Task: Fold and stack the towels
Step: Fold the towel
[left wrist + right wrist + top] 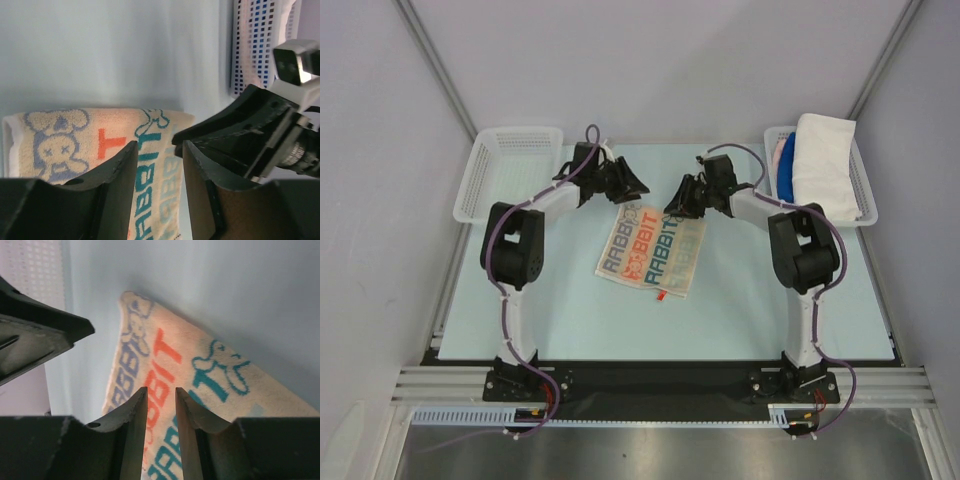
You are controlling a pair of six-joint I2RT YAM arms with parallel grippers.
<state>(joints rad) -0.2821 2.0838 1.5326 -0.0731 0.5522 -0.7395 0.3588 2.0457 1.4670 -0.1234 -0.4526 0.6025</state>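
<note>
lying flat, cream towel (652, 252) lettered orange, teal

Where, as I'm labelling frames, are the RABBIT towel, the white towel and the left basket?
RABBIT towel (651, 254): top view, printed middle.
white towel (828, 165): top view, its middle.
left basket (470, 180): top view, left wall.

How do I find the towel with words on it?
Look at the middle of the pale blue table. A cream towel lies flat there. Only it has RABBIT in coloured letters; the plain white towel sits in a basket at the right.
</note>
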